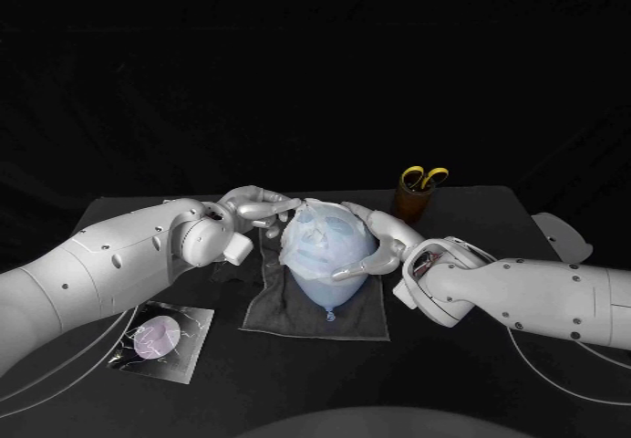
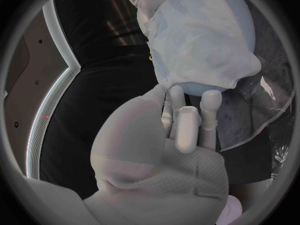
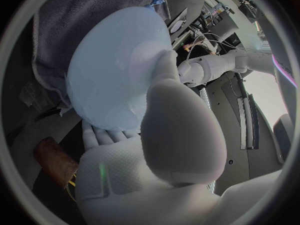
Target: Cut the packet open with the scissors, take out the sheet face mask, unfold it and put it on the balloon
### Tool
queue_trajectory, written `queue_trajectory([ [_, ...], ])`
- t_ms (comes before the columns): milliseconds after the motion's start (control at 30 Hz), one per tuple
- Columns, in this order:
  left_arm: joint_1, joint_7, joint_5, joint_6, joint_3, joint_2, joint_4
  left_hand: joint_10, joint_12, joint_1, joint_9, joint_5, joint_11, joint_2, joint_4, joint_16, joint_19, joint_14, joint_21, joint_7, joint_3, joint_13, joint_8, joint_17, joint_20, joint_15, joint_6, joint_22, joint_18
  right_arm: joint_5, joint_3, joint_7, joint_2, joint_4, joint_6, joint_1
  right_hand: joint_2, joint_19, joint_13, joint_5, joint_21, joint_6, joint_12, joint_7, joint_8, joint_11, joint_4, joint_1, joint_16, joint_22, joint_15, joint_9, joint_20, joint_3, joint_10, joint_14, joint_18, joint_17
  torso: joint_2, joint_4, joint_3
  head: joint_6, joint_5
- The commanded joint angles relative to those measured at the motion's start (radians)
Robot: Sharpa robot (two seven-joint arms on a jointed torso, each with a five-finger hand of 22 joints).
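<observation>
A pale blue balloon (image 1: 325,274) lies on a dark grey cloth (image 1: 283,310) at the table's middle. The white sheet mask (image 1: 315,233) is draped over its upper part. My right hand (image 1: 372,242) cups the balloon from its right side, palm and thumb against it (image 3: 119,70). My left hand (image 1: 259,206) reaches in from the other side, and its thumb and index finger pinch the mask's edge (image 2: 200,40). The cut packet (image 1: 160,338) lies flat at the front left. The yellow-handled scissors (image 1: 423,177) stand in a brown cup (image 1: 416,206) behind the right hand.
The grey cloth (image 3: 81,10) spreads under the balloon toward the table's front. The brown cup (image 3: 53,160) stands close to my right wrist. Bare black table (image 1: 434,365) lies in front of the cloth.
</observation>
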Motion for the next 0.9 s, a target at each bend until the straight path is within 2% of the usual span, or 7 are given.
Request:
queue_trajectory([
  [33,0.001,0.008,-0.005,-0.011,0.001,0.006,0.000,-0.001,0.003,0.029,0.003,0.003,-0.010,0.001,-0.010,0.007,0.018,0.014,0.011,-0.002,0.020,0.002,0.008,0.016,-0.001,-0.003,0.017,0.018,-0.023,0.001,-0.009,-0.028,0.003,0.000,0.053,-0.011,0.000,0.006,0.000,0.006,0.005,0.006,0.007,0.144,0.006,0.001,-0.001,0.011,0.001,-0.002,0.002,0.002,0.001,0.004,0.007,0.007,0.017,-0.002,0.000,0.0000,-0.0003,0.000,0.000],
  [200,0.001,-0.001,-0.020,-0.026,0.001,0.011,-0.004,0.033,0.023,0.041,0.007,0.002,-0.013,-0.007,-0.020,0.010,0.023,0.033,0.017,-0.004,0.032,0.043,0.017,0.047,-0.004,-0.007,0.030,0.025,-0.024,0.002,-0.009,-0.028,0.003,0.000,0.053,-0.011,0.000,0.006,0.000,0.006,0.005,0.006,0.007,0.144,0.006,0.001,-0.001,0.011,0.001,-0.002,0.002,0.002,0.001,0.004,0.007,0.007,0.017,-0.002,0.000,-0.0002,-0.0001,-0.002,0.000],
  [400,0.001,-0.008,-0.034,-0.041,0.001,0.015,-0.006,0.056,0.039,-0.010,0.005,0.002,-0.010,-0.042,0.016,0.012,0.038,0.047,0.027,-0.003,0.006,0.068,0.015,0.071,-0.007,-0.005,0.031,0.042,-0.027,0.002,-0.009,-0.028,0.003,0.001,0.053,-0.011,0.000,0.006,0.000,0.006,0.005,0.006,0.007,0.144,0.006,0.001,-0.001,0.011,0.001,-0.002,0.002,0.002,0.001,0.004,0.007,0.007,0.017,-0.002,0.000,-0.0003,0.0000,-0.002,0.000],
  [600,0.001,-0.014,-0.039,-0.060,0.001,0.015,-0.006,0.083,0.059,-0.013,0.005,0.002,-0.011,-0.050,0.023,0.013,0.056,0.061,0.036,-0.006,0.000,0.103,0.017,0.097,-0.009,-0.006,0.037,0.062,-0.031,0.002,-0.009,-0.028,0.002,0.001,0.052,-0.011,0.000,0.006,0.000,0.006,0.005,0.006,0.007,0.144,0.006,0.001,-0.001,0.011,0.001,-0.002,0.002,0.002,0.001,0.004,0.007,0.007,0.017,-0.002,0.000,-0.0003,-0.0001,-0.002,-0.001],
  [700,0.001,-0.013,-0.039,-0.082,0.001,0.017,-0.007,0.124,0.086,0.063,0.013,0.003,-0.026,-0.026,-0.019,0.016,0.091,0.088,0.054,-0.021,0.044,0.161,0.035,0.148,-0.012,-0.018,0.068,0.102,-0.038,0.002,-0.009,-0.028,0.002,0.000,0.052,-0.012,0.000,0.006,0.000,0.006,0.005,0.006,0.007,0.144,0.006,0.001,-0.001,0.011,0.001,-0.002,0.002,0.002,0.001,0.004,0.007,0.007,0.017,-0.002,0.000,0.0003,-0.0002,-0.003,0.000],
  [767,0.001,-0.012,-0.039,-0.094,0.001,0.017,-0.007,0.150,0.090,0.106,0.026,0.003,-0.025,-0.020,-0.058,0.017,0.113,0.102,0.068,-0.010,0.094,0.192,0.049,0.172,-0.018,-0.022,0.080,0.127,-0.042,0.002,-0.009,-0.028,0.002,0.000,0.052,-0.012,0.000,0.006,0.000,0.006,0.005,0.006,0.007,0.144,0.006,0.001,-0.001,0.011,0.001,-0.002,0.002,0.002,0.001,0.004,0.007,0.007,0.017,-0.002,0.000,0.0003,-0.0003,-0.004,0.000],
  [900,0.001,-0.007,-0.040,-0.118,0.001,0.019,-0.008,0.203,0.102,0.084,0.061,0.004,-0.025,-0.056,-0.086,0.018,0.138,0.117,0.088,-0.006,0.203,0.251,0.069,0.200,-0.029,-0.020,0.079,0.162,-0.048,0.002,-0.009,-0.028,0.002,0.001,0.052,-0.013,0.000,0.006,0.000,0.006,0.005,0.006,0.007,0.144,0.006,0.001,-0.001,0.011,0.001,-0.002,0.002,0.002,0.001,0.004,0.007,0.007,0.017,-0.002,0.000,0.0002,-0.0003,-0.005,0.001],
])
